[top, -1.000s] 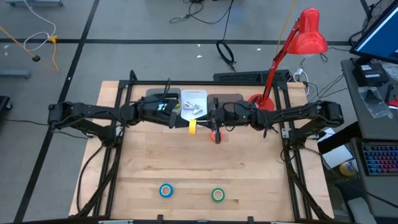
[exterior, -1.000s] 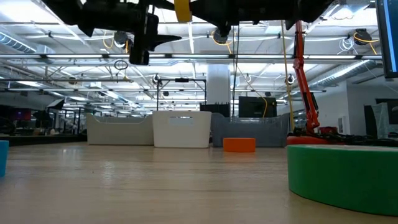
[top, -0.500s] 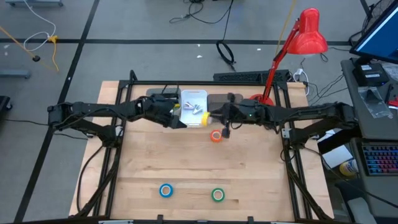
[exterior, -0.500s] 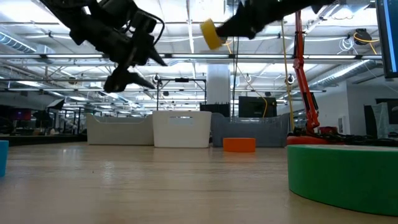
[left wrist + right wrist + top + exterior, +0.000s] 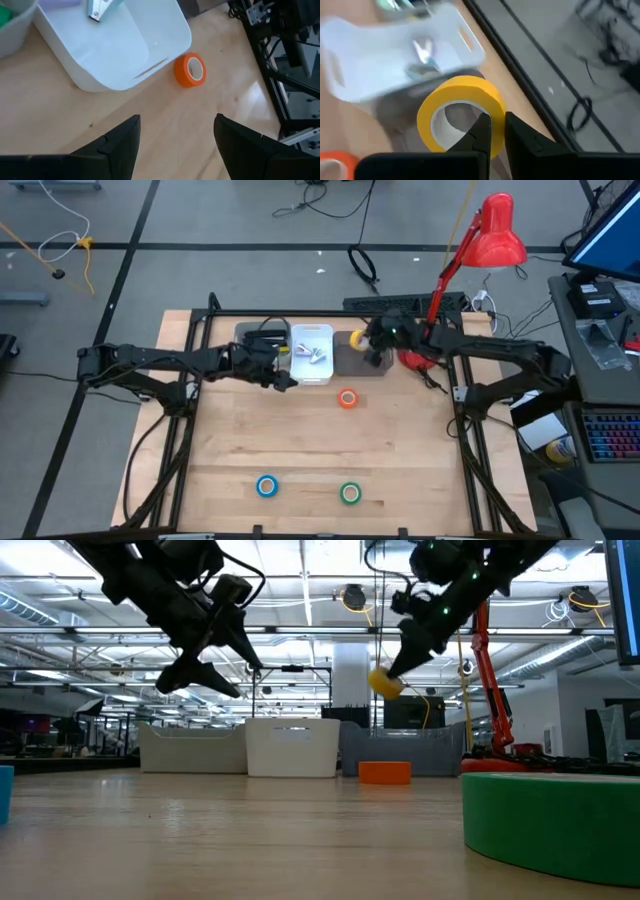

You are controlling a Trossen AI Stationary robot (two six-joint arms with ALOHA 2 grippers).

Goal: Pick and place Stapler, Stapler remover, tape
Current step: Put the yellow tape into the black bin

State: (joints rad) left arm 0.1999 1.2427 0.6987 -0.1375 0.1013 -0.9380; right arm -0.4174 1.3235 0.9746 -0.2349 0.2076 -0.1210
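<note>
My right gripper (image 5: 362, 343) is shut on the yellow tape (image 5: 354, 338) and holds it in the air over a grey bin (image 5: 347, 361) at the far side. My left gripper (image 5: 289, 379) hangs open with nothing between its fingers, beside the near left corner of a white bin (image 5: 311, 336). In that bin lie small silvery staple removers (image 5: 315, 356). The orange tape (image 5: 347, 399) lies flat on the table just in front of the bins. The blue tape (image 5: 266, 486) and the green tape (image 5: 350, 493) lie near the front edge. The stapler does not show. My right gripper pinches the yellow roll's wall (image 5: 494, 107), with one finger (image 5: 481, 131) inside the pale hollow centre and the other outside. The fingers slant down toward the left. The roll is lifted clear and tilted at the fingertips (image 5: 386, 683).
A third, dark bin (image 5: 254, 336) stands left of the white one. A red desk lamp (image 5: 478, 246) rises from the far right corner, close to my right arm. Black frame rails border the table. Open wood lies between the bins and the front rolls.
My right gripper has swung with the yellow tape from beside the orange roll toward the far right, out over the grey bin, tipping down from about level to a slant. My left gripper has also tipped down from about level, sunk a little, and stayed open.
</note>
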